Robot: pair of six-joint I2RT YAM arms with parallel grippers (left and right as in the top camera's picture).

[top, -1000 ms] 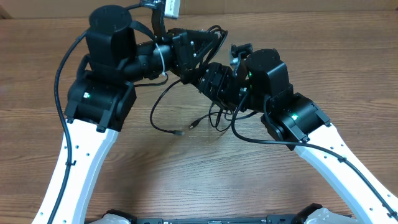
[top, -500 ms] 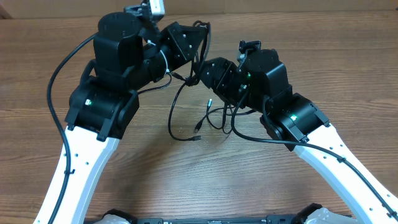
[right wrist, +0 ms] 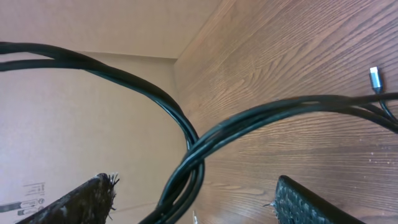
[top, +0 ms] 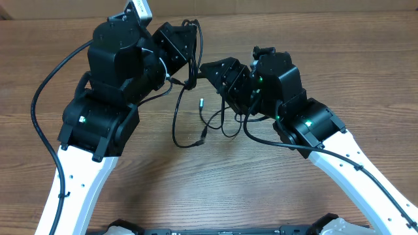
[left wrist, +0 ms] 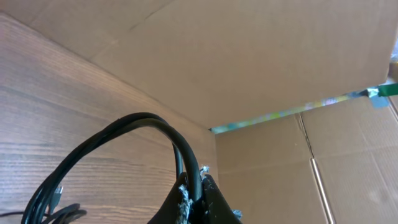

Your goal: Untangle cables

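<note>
Left gripper point(top: 188, 36) is raised off the wooden table point(top: 196, 189) at the far side. In the left wrist view its fingers point(left wrist: 186, 202) are pinched together on the cables point(left wrist: 124, 127). The black strands go into the clamp and arc up and over in a loop, then drop toward the lower left of that view. Right gripper point(top: 208, 67) sits just beside the left one, pointing at it. In the right wrist view its jaws are wide apart, with one textured finger pad point(right wrist: 93, 193) at lower left and the other at lower right. The cables point(right wrist: 205, 143) cross as a twisted bundle through the gap between them. Cannot tell if they touch either pad; no clamp is visible. Overhead, the cables point(top: 176, 121) hang from between the two grippers down to the table in loose loops in front of the arms. A silver plug tip point(top: 201, 102) hangs among the loops, and another plug end point(top: 204, 134) is near the tabletop. A silver plug tip point(right wrist: 375, 74) also shows in the right wrist view. A cardboard wall point(left wrist: 261, 62) stands behind the table.
</note>
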